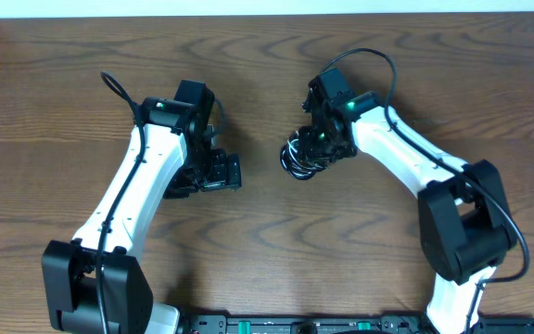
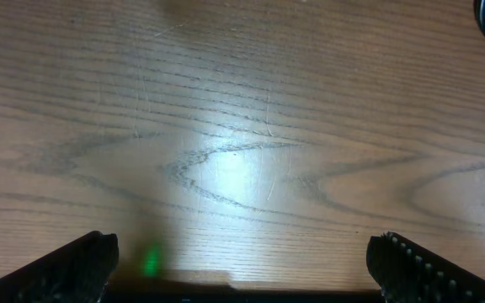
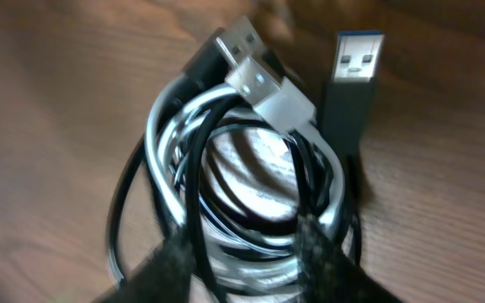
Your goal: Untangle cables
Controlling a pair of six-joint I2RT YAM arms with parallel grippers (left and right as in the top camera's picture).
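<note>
Right gripper is narrowed, its fingers pinched on the lower loops of the coiled bundle of thin white and black USB cables, which is rested on the brown wood-grain table. Left gripper is held wide over the wood, well apart from the bundle.

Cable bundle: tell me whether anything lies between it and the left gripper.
Nothing visible does. The left gripper stands open over bare table, and the cable bundle lies to its right with only wood between. The right gripper is at the bundle, fingers on its loops.
</note>
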